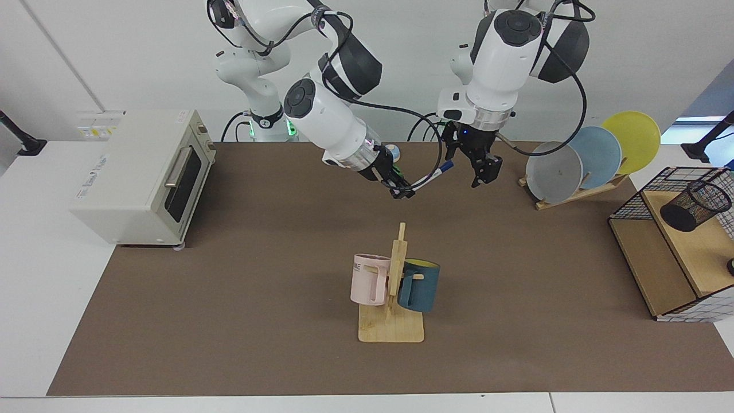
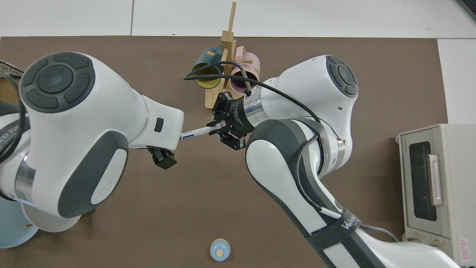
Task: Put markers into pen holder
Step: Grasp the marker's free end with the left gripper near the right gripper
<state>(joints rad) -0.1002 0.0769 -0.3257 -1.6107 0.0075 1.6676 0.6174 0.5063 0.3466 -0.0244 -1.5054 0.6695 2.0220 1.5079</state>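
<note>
marker [image 1: 431, 174]: tail pinched by right gripper [image 1: 402, 191]; cap tip hidden under left arm in top view
left gripper [image 1: 477, 165]: fingers spread beside cap
pen holder [image 1: 695, 205]: far shelf edge

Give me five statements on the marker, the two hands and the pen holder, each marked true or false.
1. The right hand grips the marker by its tail end. True.
2. The marker's blue cap points toward the left hand. True.
3. The left hand is clamped on the marker. False: its fingers are open around the cap end, not closed.
4. The pen holder stands on the brown mat. False: it sits on the wooden shelf of the wire basket frame.
5. The marker is in the pen holder. False: it is held in the air.
</note>
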